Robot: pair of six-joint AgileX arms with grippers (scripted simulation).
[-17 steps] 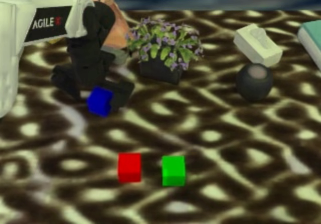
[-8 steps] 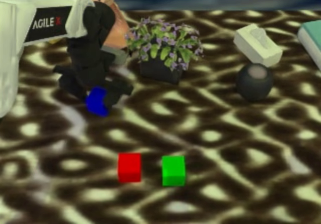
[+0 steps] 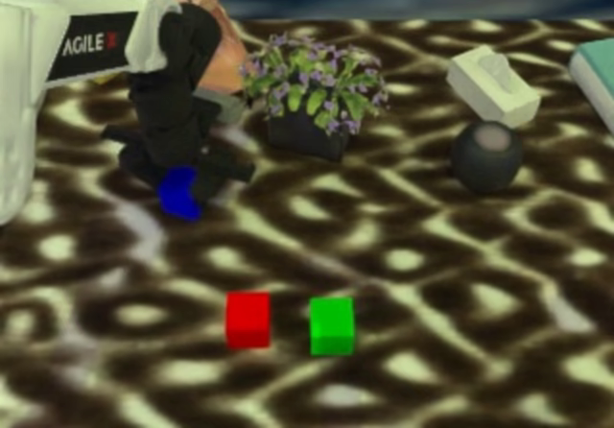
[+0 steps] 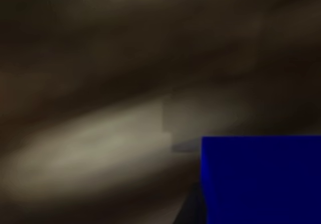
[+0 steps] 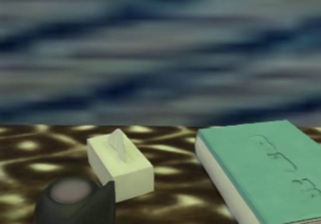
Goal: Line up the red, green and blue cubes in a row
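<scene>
You are in the grasping step: your left pincer (image 3: 182, 186) is closed on the blue cube (image 3: 179, 192), gripping it by its sides, and the left wrist view shows that cube (image 4: 261, 180) right up against the camera with blurred counter (image 3: 432, 274) beyond it. The cube looks still on the counter, though you cannot be sure of that from above. The red cube (image 3: 247, 319) and green cube (image 3: 332, 325) sit side by side, a small gap apart, well in front of the pincer and a little to its right. Your next move calls for lifting the blue one off the counter. Your right pincer is out of view.
</scene>
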